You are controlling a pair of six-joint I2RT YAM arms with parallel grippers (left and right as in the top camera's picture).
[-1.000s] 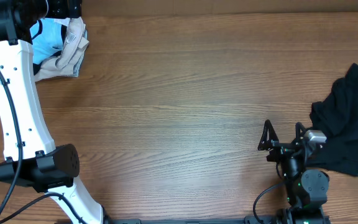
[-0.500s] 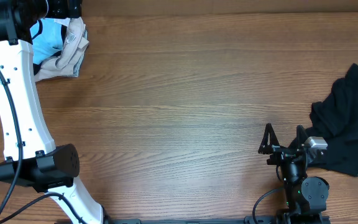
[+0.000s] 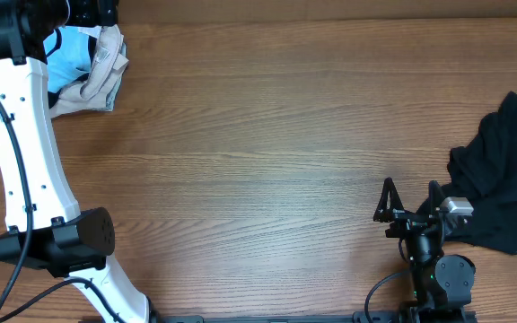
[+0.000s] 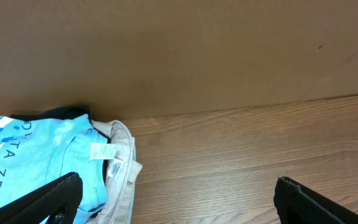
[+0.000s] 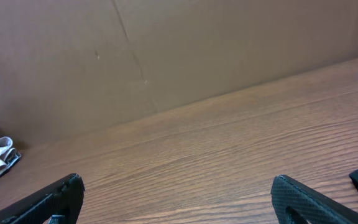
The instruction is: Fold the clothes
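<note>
A light blue T-shirt [image 3: 68,54] with white lettering lies crumpled at the table's far left corner, with a beige garment [image 3: 108,65] against its right side. In the left wrist view the blue shirt [image 4: 36,155], the beige garment [image 4: 122,168] and a strip of black cloth [image 4: 67,113] show. My left gripper [image 4: 179,200] is open and empty, its left finger over the blue shirt's edge. A black garment [image 3: 503,184] lies bunched at the right edge. My right gripper [image 3: 409,201] is open and empty just left of it, over bare wood [image 5: 179,198].
A brown cardboard wall [image 4: 185,50] runs along the table's far edge. The white left arm [image 3: 25,152] stretches along the left side. The wooden table [image 3: 267,144] spans the space between the two piles.
My right gripper has drawn back slightly toward the front edge, then stopped. The left arm and the garments have not moved.
</note>
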